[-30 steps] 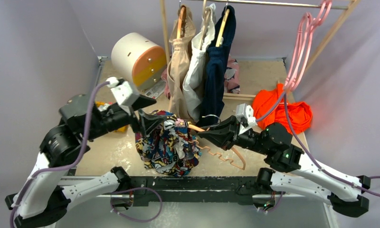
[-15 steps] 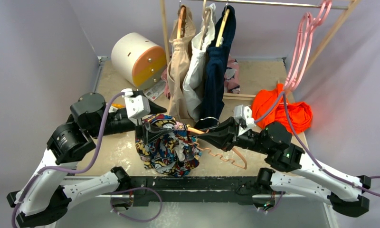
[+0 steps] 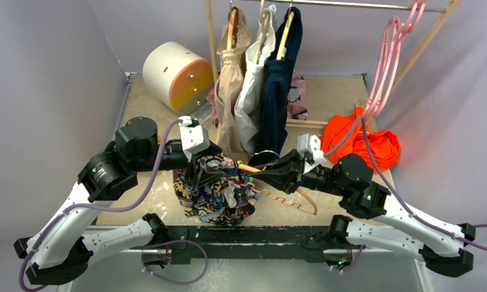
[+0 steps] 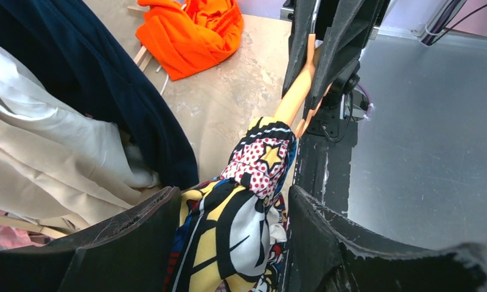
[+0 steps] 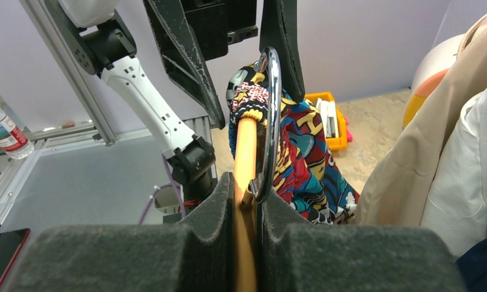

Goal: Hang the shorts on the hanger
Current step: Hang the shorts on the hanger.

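Note:
The comic-print shorts (image 3: pixel 213 190) hang bunched over one arm of the peach hanger (image 3: pixel 293 199), above the table's front. My right gripper (image 3: pixel 257 172) is shut on the hanger at its neck; in the right wrist view the peach arm (image 5: pixel 246 152) and silver hook (image 5: pixel 271 115) rise from between my pads (image 5: pixel 217 207). My left gripper (image 3: pixel 199 164) is open and straddles the top of the shorts (image 4: pixel 235 225); its fingers (image 4: pixel 131 243) stand wide on either side of the fabric. The hanger arm (image 4: pixel 294 97) runs from the shorts into the right gripper.
A rail at the back holds beige, white and navy clothes (image 3: pixel 274 85) on wooden hangers, and pink hangers (image 3: pixel 390 55) at the right. An orange garment (image 3: pixel 363 143) lies back right. A white and orange drum (image 3: pixel 177 76) stands back left. A yellow box (image 5: pixel 326 112) lies beyond the shorts.
My left arm has swung right and its open gripper has come down around the top of the shorts. The right gripper and hanger have barely moved.

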Robot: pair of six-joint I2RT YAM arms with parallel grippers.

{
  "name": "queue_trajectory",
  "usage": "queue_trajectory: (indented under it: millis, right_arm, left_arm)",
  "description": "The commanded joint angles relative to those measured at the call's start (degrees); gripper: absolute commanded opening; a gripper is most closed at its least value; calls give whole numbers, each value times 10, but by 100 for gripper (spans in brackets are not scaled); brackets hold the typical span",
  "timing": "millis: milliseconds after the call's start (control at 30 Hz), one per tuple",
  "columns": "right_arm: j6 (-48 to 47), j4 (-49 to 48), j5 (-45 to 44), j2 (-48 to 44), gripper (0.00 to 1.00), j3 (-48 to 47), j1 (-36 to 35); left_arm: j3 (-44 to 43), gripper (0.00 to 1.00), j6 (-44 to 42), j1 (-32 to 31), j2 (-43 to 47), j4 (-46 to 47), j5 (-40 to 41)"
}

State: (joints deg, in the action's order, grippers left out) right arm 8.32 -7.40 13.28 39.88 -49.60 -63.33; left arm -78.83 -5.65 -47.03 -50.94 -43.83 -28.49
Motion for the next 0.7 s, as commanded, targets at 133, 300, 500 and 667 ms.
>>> queue_trajectory:
  millis: [133, 300, 500, 667]
  right_arm:
    - [-8, -62, 21, 8, 0, -45, -1]
    - [-9, -68, 30, 15, 0, -44, -1]
    - [-9, -81, 32, 23, 0, -42, -1]
    - [-5, -101, 31, 23, 0, -31, -1]
  left_arm:
    - [15, 57, -8, -9, -4, 19, -38]
    - [18, 44, 12, -9, -16, 39, -59]
    - [22, 37, 23, -9, -22, 57, -76]
    - [31, 37, 34, -9, -24, 74, -79]
